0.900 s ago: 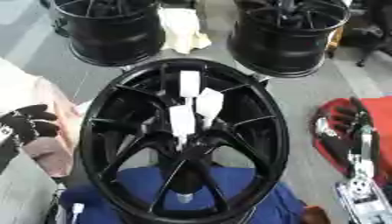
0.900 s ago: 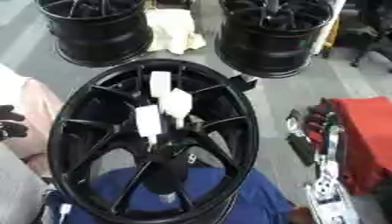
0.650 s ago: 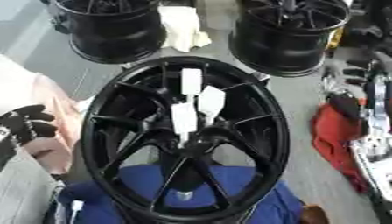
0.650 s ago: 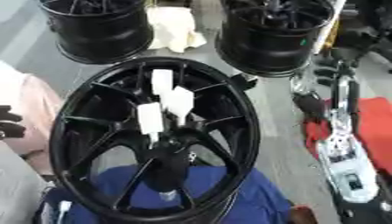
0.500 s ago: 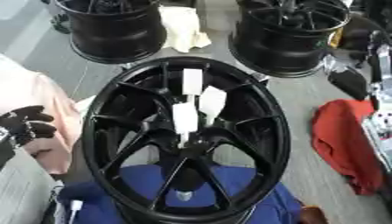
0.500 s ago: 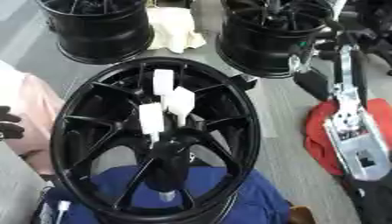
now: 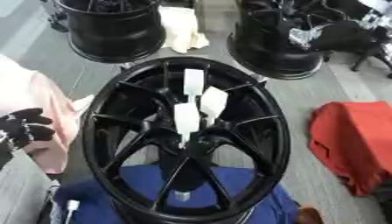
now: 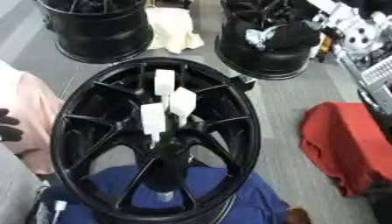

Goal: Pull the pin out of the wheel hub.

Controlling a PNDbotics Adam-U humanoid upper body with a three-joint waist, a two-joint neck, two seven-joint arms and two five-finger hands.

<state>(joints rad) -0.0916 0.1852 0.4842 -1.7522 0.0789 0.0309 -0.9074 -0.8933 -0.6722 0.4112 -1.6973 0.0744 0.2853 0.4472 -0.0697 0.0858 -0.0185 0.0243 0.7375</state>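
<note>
Left eye view: three white pins [image 7: 187, 119] stand in the wheel hub [image 7: 186, 139] at centre. Left robot hand [image 7: 23, 127], fingers curled and empty, sits left; the right hand should pinch one pin and draw straight up.

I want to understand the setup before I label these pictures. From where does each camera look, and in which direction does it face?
Left eye view: in the robot's head, looking down on the wheel hub with white pins; the left hand shows at the left edge.
Right eye view: beside it, the same downward look; the right hand shows at upper right.
Both share the hub, the red cloth and the blue cloth.
</note>
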